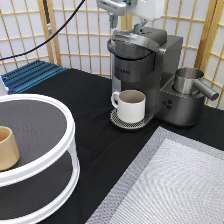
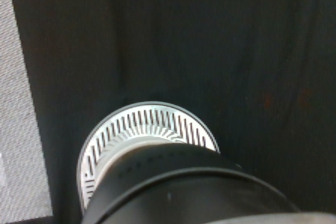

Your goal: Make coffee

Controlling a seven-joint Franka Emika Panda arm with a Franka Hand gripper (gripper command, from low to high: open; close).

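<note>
The grey coffee machine [image 1: 150, 65] stands at the exterior view's top centre with its lid down. A cream-white handled mug [image 1: 130, 105] stands on the round drip tray [image 1: 116, 120] under the spout. My gripper [image 1: 122, 21] is at the exterior view's top edge, right above the machine's lid and close to it or touching it. The wrist view looks straight down past the machine's dark round head [image 2: 187, 192] onto the slotted drip tray [image 2: 146, 125]. The coffee pod is out of view.
A white two-tier round shelf [image 1: 60, 150] at the exterior view's left holds a tan handleless cup [image 1: 7, 147]. A metal jug [image 1: 190, 80] sits on the machine's right side. A grey mat [image 1: 175, 185] lies at the bottom right. Paper screens stand behind.
</note>
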